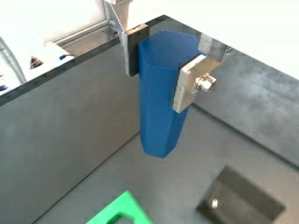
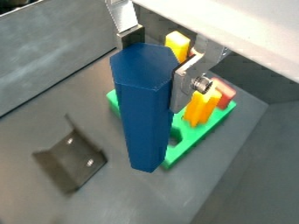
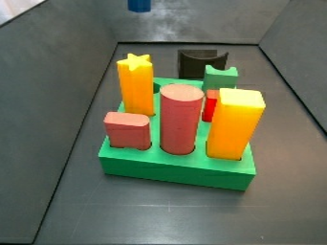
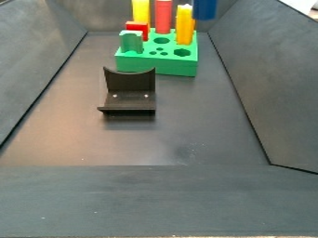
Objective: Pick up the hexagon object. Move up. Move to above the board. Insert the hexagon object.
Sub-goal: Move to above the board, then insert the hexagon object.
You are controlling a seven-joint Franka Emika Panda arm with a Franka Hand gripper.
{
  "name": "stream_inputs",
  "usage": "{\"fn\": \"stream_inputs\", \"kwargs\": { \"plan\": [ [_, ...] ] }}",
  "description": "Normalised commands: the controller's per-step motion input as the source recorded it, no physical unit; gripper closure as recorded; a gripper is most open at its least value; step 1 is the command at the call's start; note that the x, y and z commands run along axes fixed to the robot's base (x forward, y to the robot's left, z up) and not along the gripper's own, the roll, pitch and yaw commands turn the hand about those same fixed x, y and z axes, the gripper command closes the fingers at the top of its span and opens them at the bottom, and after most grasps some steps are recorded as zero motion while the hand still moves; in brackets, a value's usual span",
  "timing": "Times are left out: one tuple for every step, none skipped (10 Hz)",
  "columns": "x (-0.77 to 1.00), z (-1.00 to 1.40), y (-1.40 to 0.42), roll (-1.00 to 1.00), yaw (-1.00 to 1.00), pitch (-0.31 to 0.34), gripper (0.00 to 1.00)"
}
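Observation:
My gripper (image 1: 160,70) is shut on the hexagon object (image 1: 159,114), a tall dark-blue faceted prism, and holds it upright near its top end, clear of the floor. Both wrist views show the silver fingers (image 2: 187,83) pressed on opposite facets of the prism (image 2: 142,122). The green board (image 2: 181,149) lies below, beside the prism's lower end; only a corner of it (image 1: 117,213) shows in one wrist view, much of it in the other. In both side views just the prism's lower end shows at the frame edge (image 3: 138,5) (image 4: 206,7), high up. The gripper itself is out of both side views.
In the board stand a yellow star-topped column (image 3: 136,84), a red round cylinder (image 3: 181,120), a yellow square block (image 3: 235,122), a low red block (image 3: 126,129) and a small dark-green notched block (image 3: 220,75). The dark fixture (image 4: 126,90) stands on the floor by the board. Grey walls enclose the floor.

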Motion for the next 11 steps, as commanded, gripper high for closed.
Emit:
{"fn": "stream_inputs", "kwargs": {
  "plan": [
    [0.25,0.1,-1.0,-0.01,0.0,0.127,1.0],
    [0.26,0.11,-1.0,-0.01,0.01,0.134,1.0],
    [0.27,0.11,-1.0,0.0,0.0,0.141,1.0],
    [0.28,0.11,-1.0,-0.01,0.0,0.141,1.0],
    [0.3,0.12,-1.0,0.01,0.01,0.138,1.0],
    [0.31,0.13,-1.0,0.01,0.01,0.137,1.0],
    [0.31,0.12,-0.87,0.02,0.0,0.14,1.0],
    [0.27,0.1,-0.68,0.03,0.0,0.136,1.0],
    [0.16,0.06,-0.3,0.07,0.0,0.127,1.0],
    [0.13,0.04,-0.2,0.07,0.01,0.114,1.0],
    [0.0,0.0,0.04,0.0,0.0,0.0,1.0]
  ]
}}
